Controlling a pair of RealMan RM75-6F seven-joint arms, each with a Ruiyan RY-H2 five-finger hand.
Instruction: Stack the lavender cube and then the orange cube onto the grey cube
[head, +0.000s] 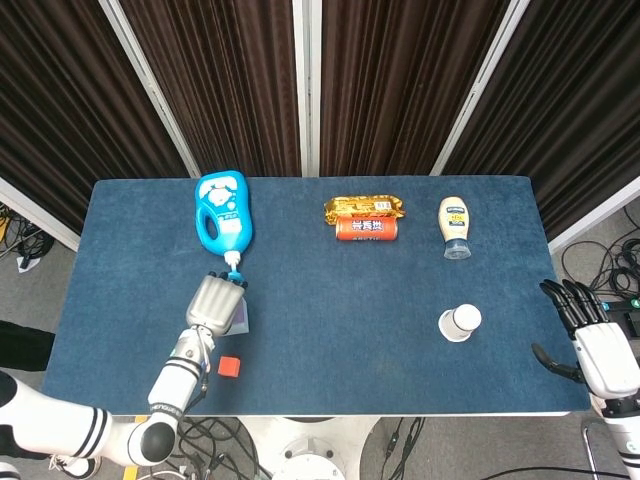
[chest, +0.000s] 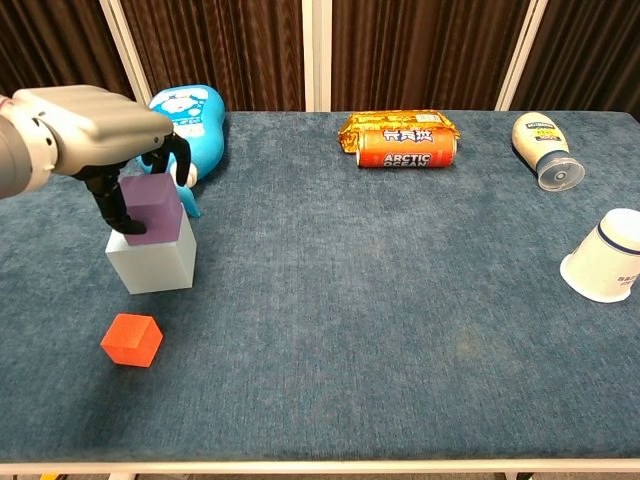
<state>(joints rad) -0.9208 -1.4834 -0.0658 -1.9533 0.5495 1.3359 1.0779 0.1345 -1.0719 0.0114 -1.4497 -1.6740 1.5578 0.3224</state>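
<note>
The lavender cube (chest: 153, 208) sits level on top of the grey cube (chest: 155, 265) at the table's left. My left hand (chest: 95, 125) hovers over it and still holds it, thumb against its left face and fingers behind it. In the head view that hand (head: 212, 300) covers most of the stack; only a lavender edge (head: 243, 317) shows. The orange cube (chest: 131, 339) lies alone on the cloth, nearer the front edge. My right hand (head: 590, 335) hangs off the table's right end, fingers spread, holding nothing.
A blue bottle (chest: 190, 115) lies just behind the stack. Further back are a snack packet (chest: 400, 122) and an orange can (chest: 407, 148). A mayonnaise bottle (chest: 540, 145) and an upside-down paper cup (chest: 608, 257) are at the right.
</note>
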